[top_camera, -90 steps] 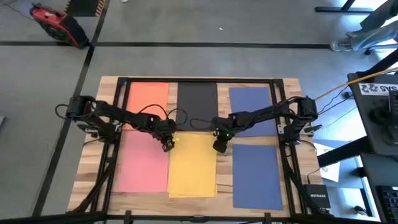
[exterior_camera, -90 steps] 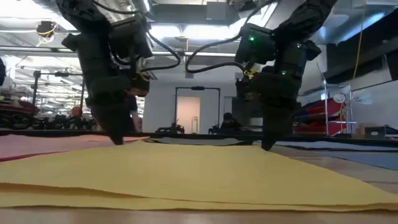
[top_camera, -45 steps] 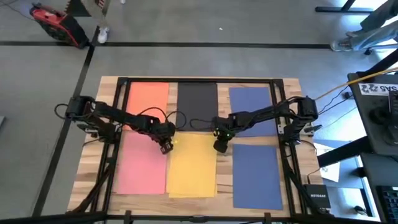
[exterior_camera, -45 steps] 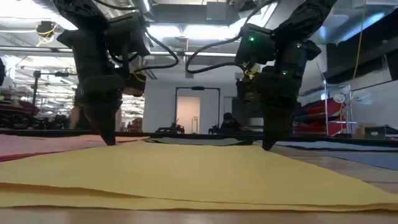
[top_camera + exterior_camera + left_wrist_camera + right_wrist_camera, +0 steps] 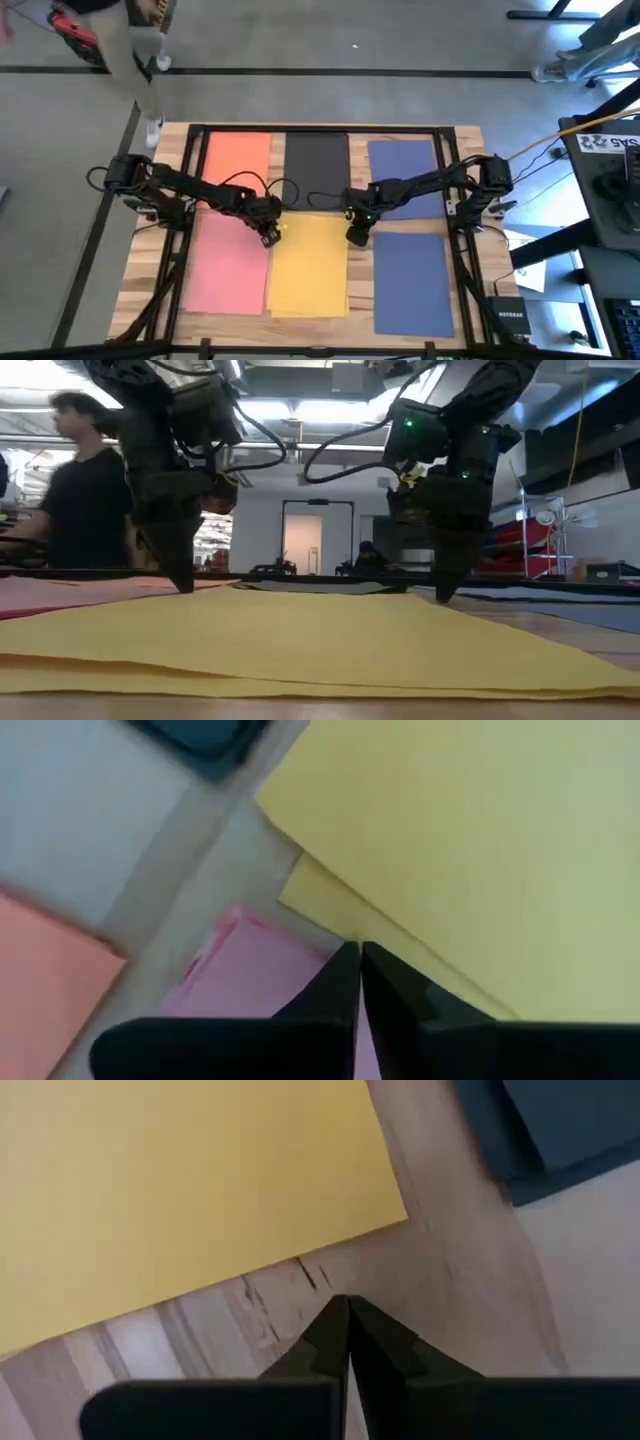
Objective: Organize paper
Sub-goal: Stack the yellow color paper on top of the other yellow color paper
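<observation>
Since a moment ago the yellow paper point(image 5: 307, 267) has slid slightly left, closing on the pink sheet point(image 5: 232, 262); right gripper point(image 5: 357, 237) now stands off its corner, on wood, fingers together; left gripper point(image 5: 268, 236), fingers together, presses the far-left corner; squaring looks underway; next, ease the edges parallel without overlap.

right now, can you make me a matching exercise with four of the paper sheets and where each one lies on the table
Sheets:
1. orange sheet
2. black sheet
3. pink sheet
4. yellow sheet

Places in the high view:
A. near row, middle
B. far row, left
C. near row, left
D. far row, middle

Pairs: 1-B, 2-D, 3-C, 4-A
</observation>
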Available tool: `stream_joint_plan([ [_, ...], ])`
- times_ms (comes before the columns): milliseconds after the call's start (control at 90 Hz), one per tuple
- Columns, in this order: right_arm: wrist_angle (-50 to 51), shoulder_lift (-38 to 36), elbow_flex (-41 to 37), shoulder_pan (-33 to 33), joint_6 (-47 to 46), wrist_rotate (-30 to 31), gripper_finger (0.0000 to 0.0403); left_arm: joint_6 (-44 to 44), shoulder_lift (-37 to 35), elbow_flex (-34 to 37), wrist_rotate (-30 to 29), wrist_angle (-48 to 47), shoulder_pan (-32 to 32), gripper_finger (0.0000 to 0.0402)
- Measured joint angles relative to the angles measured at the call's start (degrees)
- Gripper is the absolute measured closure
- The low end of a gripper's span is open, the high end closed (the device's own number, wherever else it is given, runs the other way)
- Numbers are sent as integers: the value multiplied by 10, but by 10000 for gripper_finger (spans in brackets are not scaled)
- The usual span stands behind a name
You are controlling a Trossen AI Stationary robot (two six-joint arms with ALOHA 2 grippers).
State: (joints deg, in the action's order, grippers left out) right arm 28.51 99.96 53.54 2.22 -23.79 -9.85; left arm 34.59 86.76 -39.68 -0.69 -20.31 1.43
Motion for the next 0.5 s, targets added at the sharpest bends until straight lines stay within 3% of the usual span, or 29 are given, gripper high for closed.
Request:
stream_joint_plan([
  [500,4,-1,0,0,3,3,403,-15,-10,0,1,-51,0,402],
])
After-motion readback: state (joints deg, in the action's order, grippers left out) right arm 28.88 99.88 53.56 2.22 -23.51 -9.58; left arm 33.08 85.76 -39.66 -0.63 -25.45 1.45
